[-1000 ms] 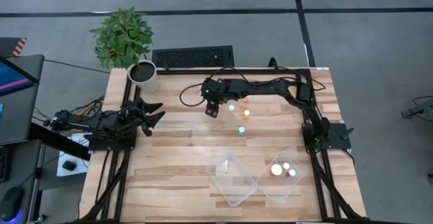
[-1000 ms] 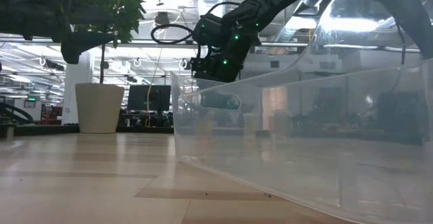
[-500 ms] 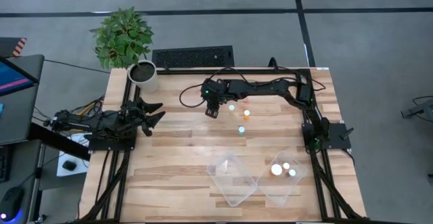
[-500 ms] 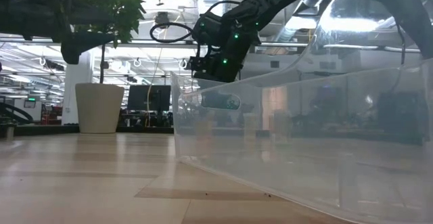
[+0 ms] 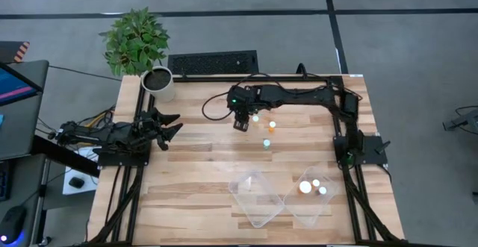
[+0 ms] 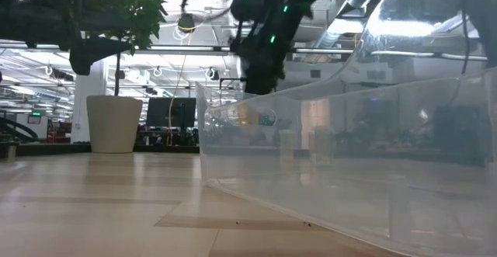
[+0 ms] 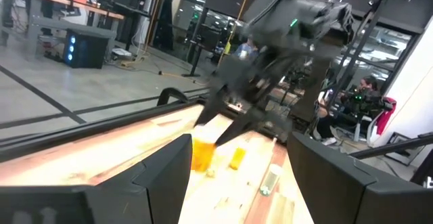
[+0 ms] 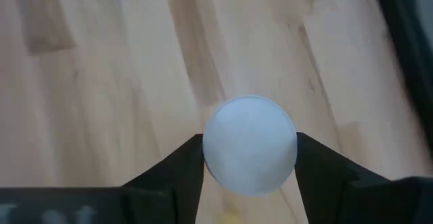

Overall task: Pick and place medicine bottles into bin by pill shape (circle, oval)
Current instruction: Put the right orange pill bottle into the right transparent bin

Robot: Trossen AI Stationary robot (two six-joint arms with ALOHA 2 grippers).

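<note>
The right arm's fingers (image 8: pixel 249 158) squeeze a white-capped bottle (image 8: pixel 249 145) standing upright between them, far from the bins (image 5: pixel 258 199) at the counter's near side.

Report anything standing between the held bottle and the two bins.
The right gripper grips a white-capped bottle. One loose bottle stands roughly on the line to the right bin; the way to the left bin looks bare. The left gripper waits aside.

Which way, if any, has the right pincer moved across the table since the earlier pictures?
Yes. The right pincer, gripping a bottle, has shifted away from the plant pot, toward the loose bottles.
</note>
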